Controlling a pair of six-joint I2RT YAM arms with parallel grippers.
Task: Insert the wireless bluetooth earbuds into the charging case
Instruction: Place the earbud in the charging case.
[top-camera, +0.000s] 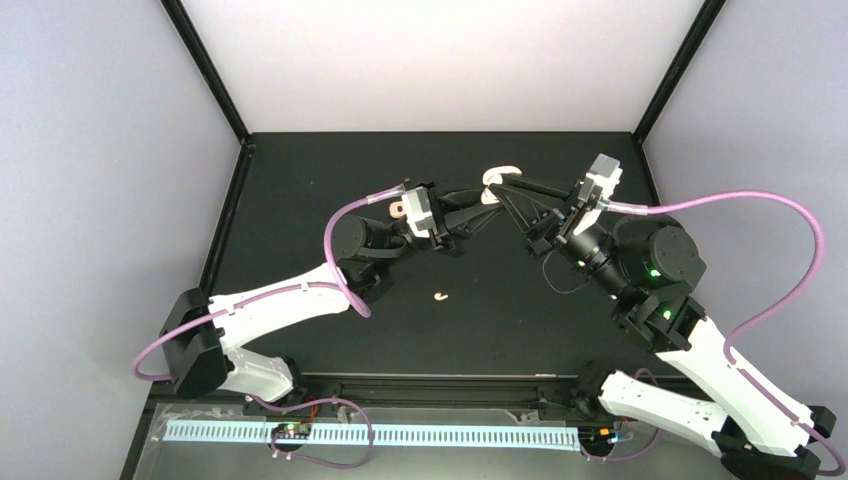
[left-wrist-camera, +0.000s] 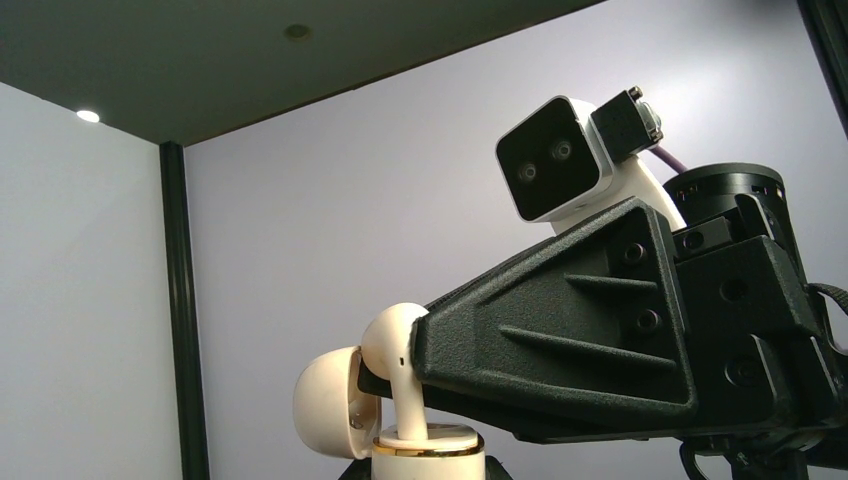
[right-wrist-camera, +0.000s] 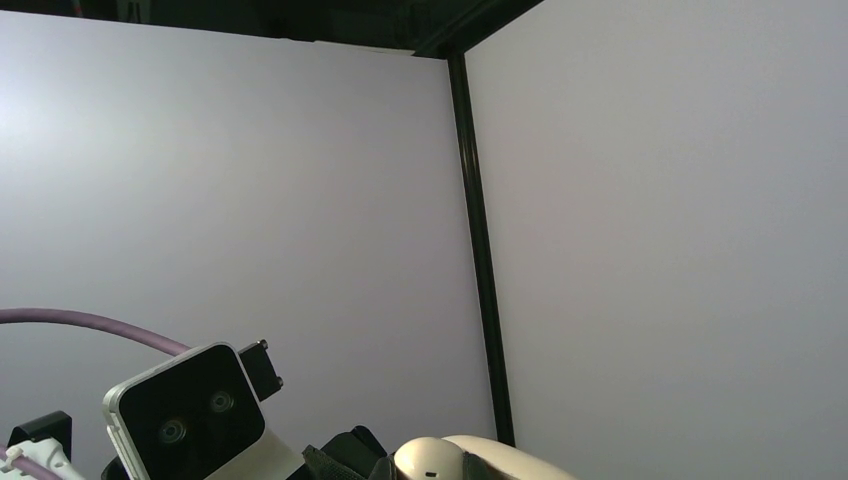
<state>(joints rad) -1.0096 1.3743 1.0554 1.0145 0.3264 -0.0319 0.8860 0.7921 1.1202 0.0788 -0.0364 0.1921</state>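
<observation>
Clamped in the left end effector (top-camera: 485, 203), the charging case (left-wrist-camera: 428, 452) takes the stem of an earbud (left-wrist-camera: 392, 345) pinched by the right end effector (left-wrist-camera: 425, 355) from three o'clock; insertion looks underway, next needing a straight push down.

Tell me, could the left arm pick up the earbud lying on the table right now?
Probably not yet: nothing blocks the loose earbud, but the left gripper is shut on the case, raised off the table.

earbud (left-wrist-camera: 393, 345) in charging case (left-wrist-camera: 428, 455); second earbud (top-camera: 441, 296) on table (top-camera: 300, 200)
</observation>
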